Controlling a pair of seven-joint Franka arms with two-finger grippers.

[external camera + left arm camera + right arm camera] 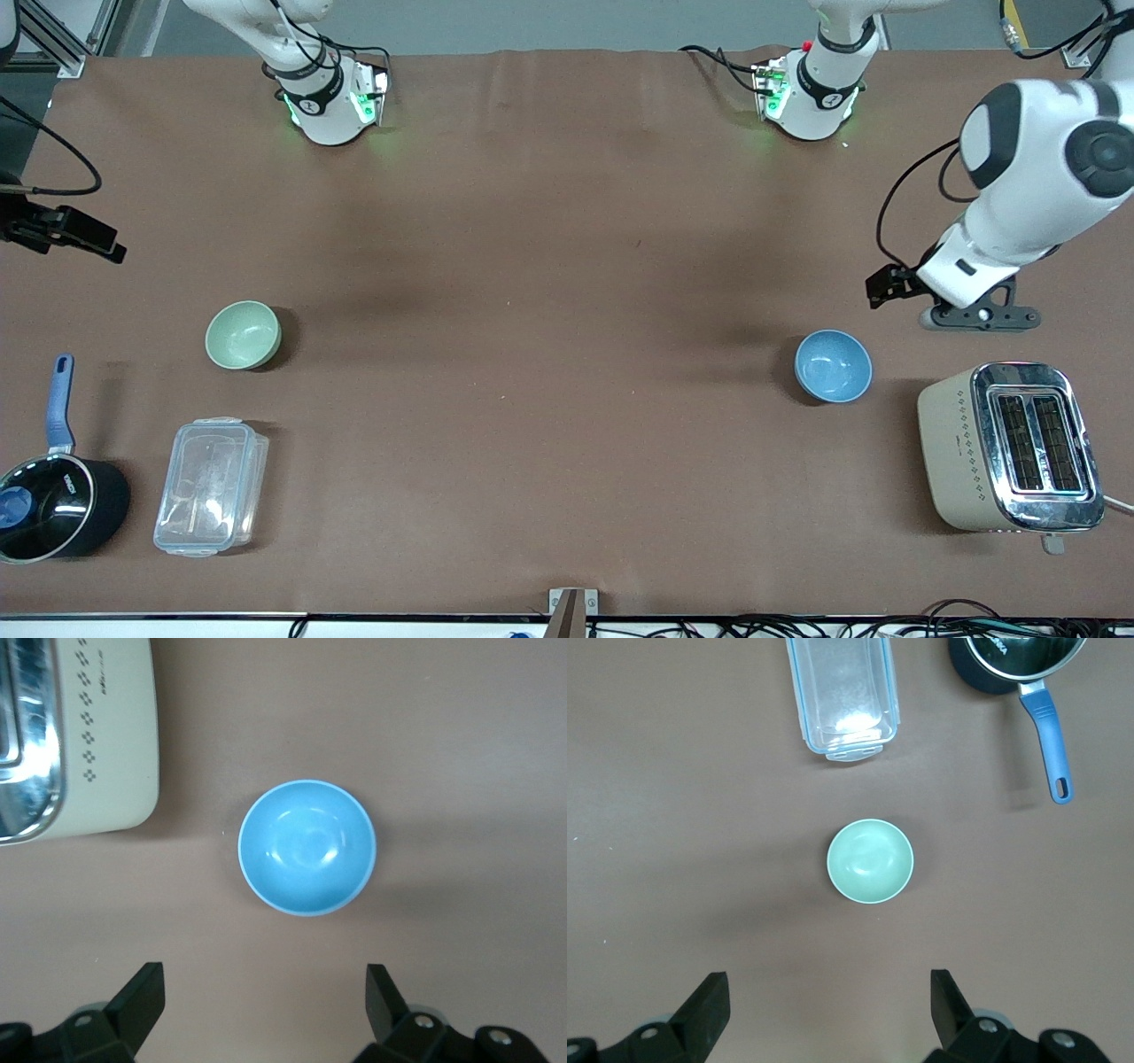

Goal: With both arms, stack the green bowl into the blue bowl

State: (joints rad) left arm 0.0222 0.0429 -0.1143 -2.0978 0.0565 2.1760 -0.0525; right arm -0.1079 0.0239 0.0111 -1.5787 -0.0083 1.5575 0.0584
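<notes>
On bench (567, 266): green bowl (243, 334) at 9 o'clock, blue bowl (833, 365) at 3. Left end effector (266, 1010) spread above blue; right end effector (830, 1014) spread above green. Bowls look glossy, rigid, light, likely slippery; pinch rim wall.

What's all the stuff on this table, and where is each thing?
green bowl: one, pale mint green, upright on the table toward the right arm's end.
blue bowl: one, sky blue, upright toward the left arm's end, beside the toaster.
toaster: one, cream with chrome top, nearer the front camera than the blue bowl.
plastic container: one, clear, lidded, nearer the front camera than the green bowl.
saucepan: one, black with blue handle, beside the container.
left end effector: black, open, over the table by the blue bowl.
right end effector: black, open, by the green bowl.
</notes>
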